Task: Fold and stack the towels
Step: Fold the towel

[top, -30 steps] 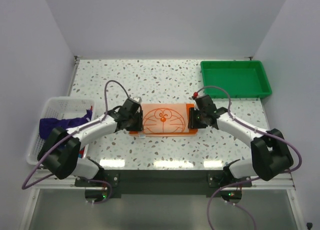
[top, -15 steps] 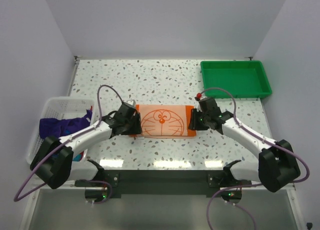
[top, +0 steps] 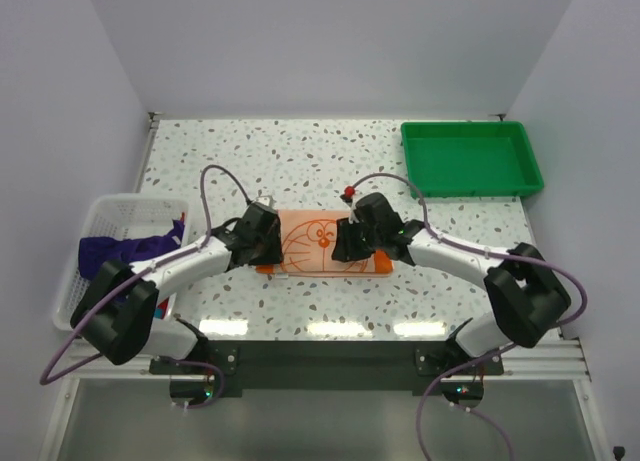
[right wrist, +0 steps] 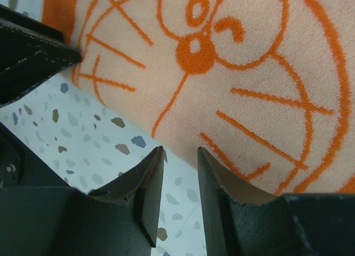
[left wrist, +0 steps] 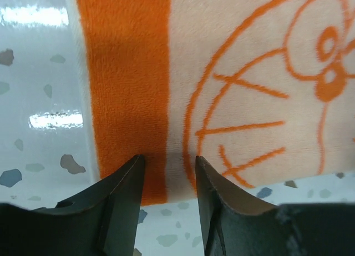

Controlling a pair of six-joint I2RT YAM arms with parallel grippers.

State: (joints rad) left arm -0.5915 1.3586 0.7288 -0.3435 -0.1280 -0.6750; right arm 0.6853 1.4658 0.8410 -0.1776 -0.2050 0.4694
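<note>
My left claw (left wrist: pixel 168 159) stands narrow, jaws parted and pinching nothing. It sits right at the near edge of the orange-and-white towel (left wrist: pixel 249 73), over its orange side band. I judge it waits there to pin or pick up that end for a fold. My right claw (right wrist: pixel 180 150) is also narrowly parted and empty, at the near edge below the cat face, with speckled worktop (right wrist: pixel 83 145) beneath. The towel lies flat ahead of both claws, plush and pale, outlined in orange.
</note>
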